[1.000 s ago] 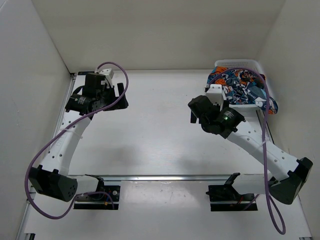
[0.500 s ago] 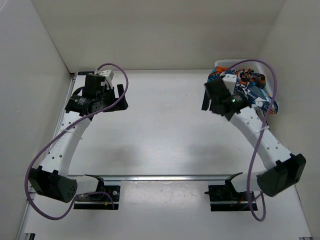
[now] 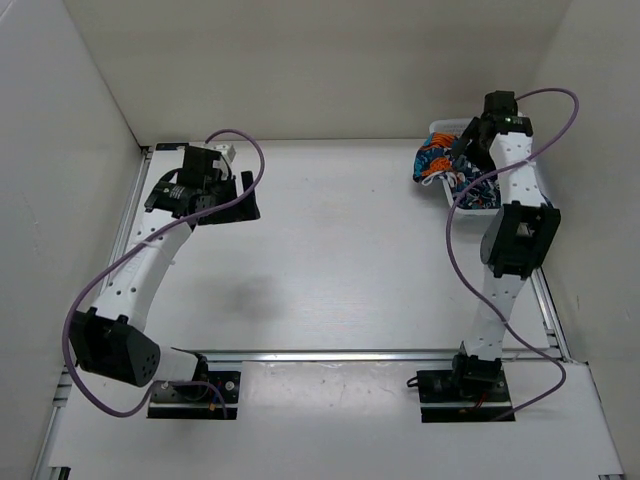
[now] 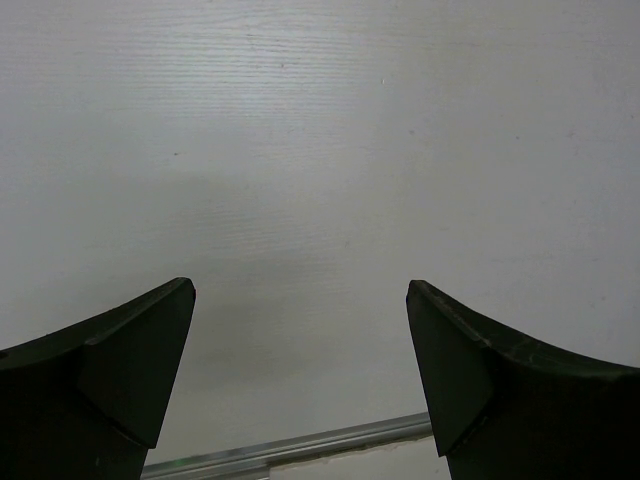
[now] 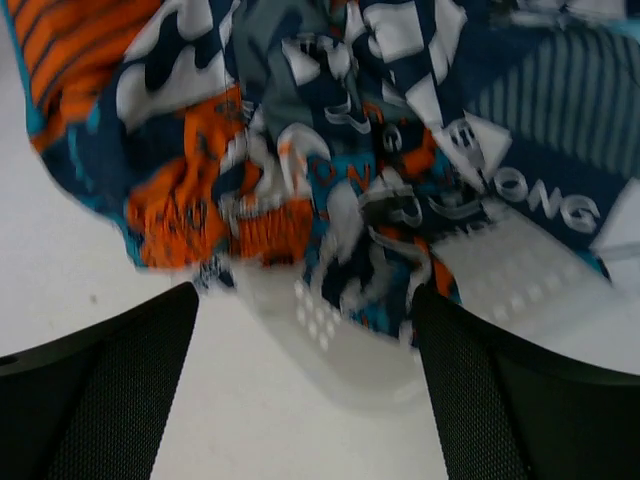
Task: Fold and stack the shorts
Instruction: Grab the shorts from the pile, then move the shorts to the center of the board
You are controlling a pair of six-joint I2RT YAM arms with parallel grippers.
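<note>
The shorts [image 3: 437, 160], in a patchwork print of orange, teal, navy and white, lie bunched in the white mesh basket [image 3: 474, 199] at the back right and spill over its left rim. My right gripper [image 3: 467, 136] hangs open just above them. In the right wrist view the shorts [image 5: 330, 150] fill the upper frame, with the basket rim [image 5: 330, 325] between my open right gripper's [image 5: 305, 295] fingers. My left gripper [image 3: 240, 198] is open and empty over bare table at the back left, also seen in its wrist view [image 4: 300, 288].
White walls close the table on the left, back and right. A metal rail [image 3: 330, 354] runs along the near side in front of the arm bases. The same rail [image 4: 300, 448] shows below the left gripper's fingers.
My right arm has swung from mid-table up and back to the basket, and its gripper now hangs over the shorts. The left gripper has barely moved.
</note>
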